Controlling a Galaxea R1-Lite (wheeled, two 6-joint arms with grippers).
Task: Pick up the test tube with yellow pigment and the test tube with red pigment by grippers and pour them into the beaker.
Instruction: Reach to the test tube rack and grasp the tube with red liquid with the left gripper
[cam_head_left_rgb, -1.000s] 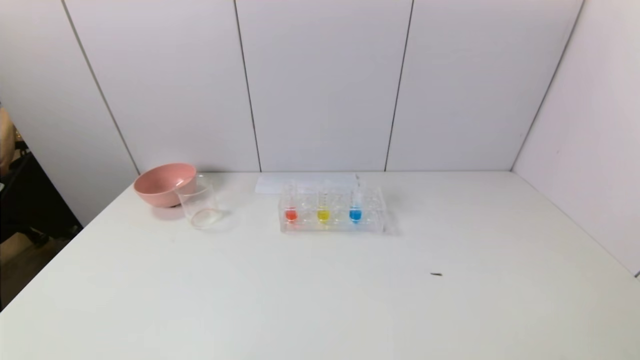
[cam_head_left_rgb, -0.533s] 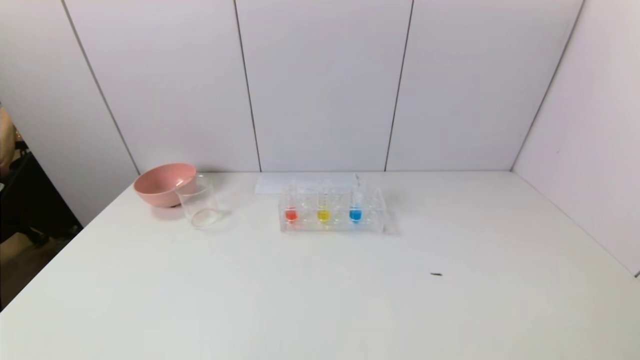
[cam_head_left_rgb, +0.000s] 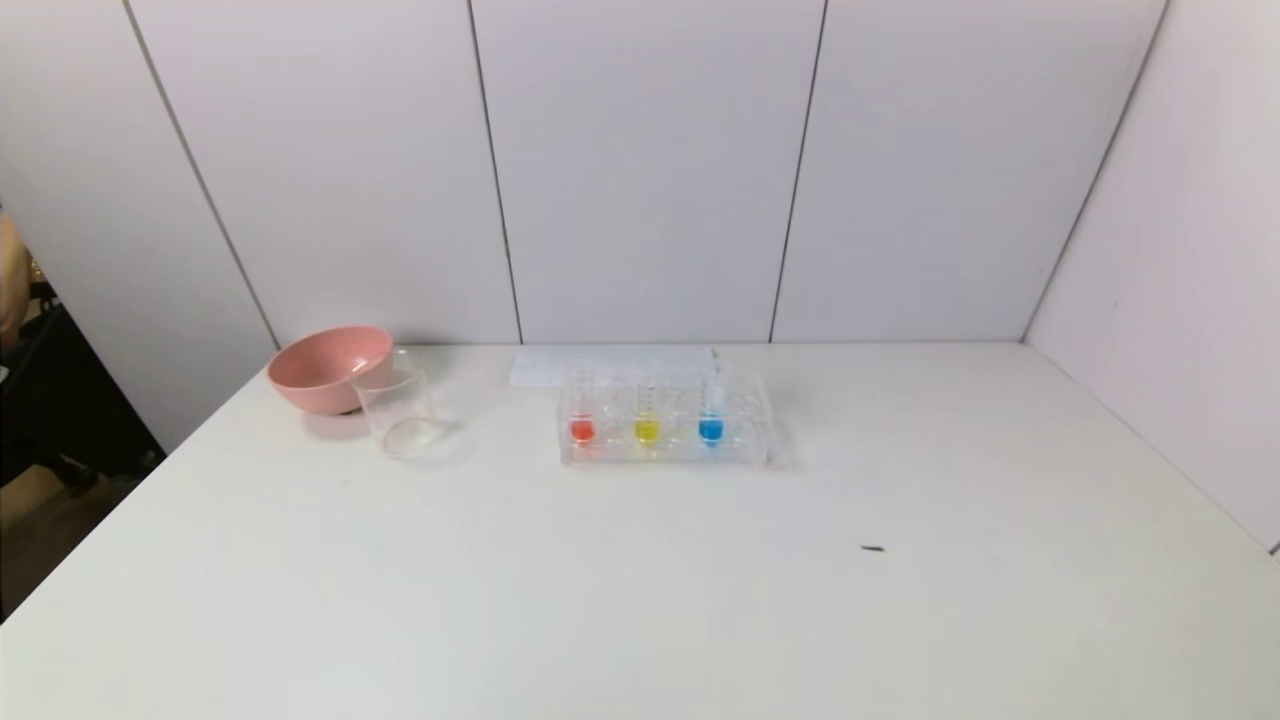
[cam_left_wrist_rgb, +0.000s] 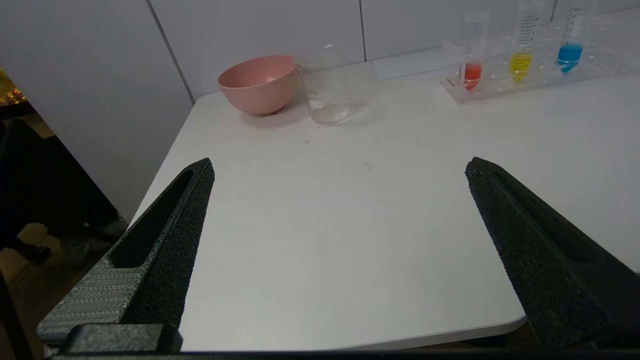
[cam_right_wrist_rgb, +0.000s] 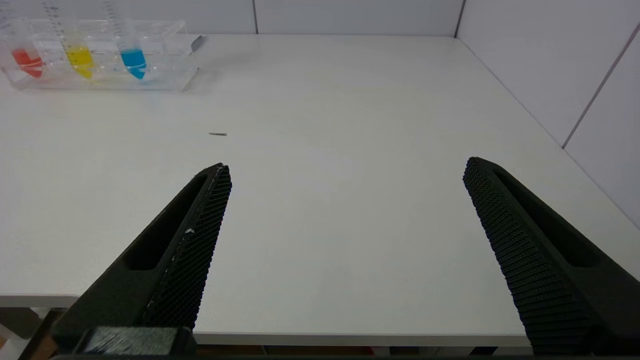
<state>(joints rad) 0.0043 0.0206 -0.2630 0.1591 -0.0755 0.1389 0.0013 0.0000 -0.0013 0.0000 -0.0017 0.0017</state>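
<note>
Yellow and red tubes stand untouched in the rack (cam_head_left_rgb: 665, 450): the test tube with yellow pigment (cam_head_left_rgb: 647, 418) mid-row, the test tube with red pigment (cam_head_left_rgb: 582, 418) beakerward. We note the left gripper (cam_left_wrist_rgb: 340, 167) and right gripper (cam_right_wrist_rgb: 345, 167) at the surface's near edge, fingers wide, empty. We judge pickup unstarted; next, reach rackward. The beaker (cam_head_left_rgb: 398, 403) waits left.

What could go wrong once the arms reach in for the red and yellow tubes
1. The test tube with red pigment and the test tube with yellow pigment stand close together in the clear rack, so wide jaws may bump the neighbour or the blue tube.
2. The beaker sits right against the pink bowl; a pour could miss.
3. Left gripper and right gripper, both open, wait near the table's front edge.
</note>
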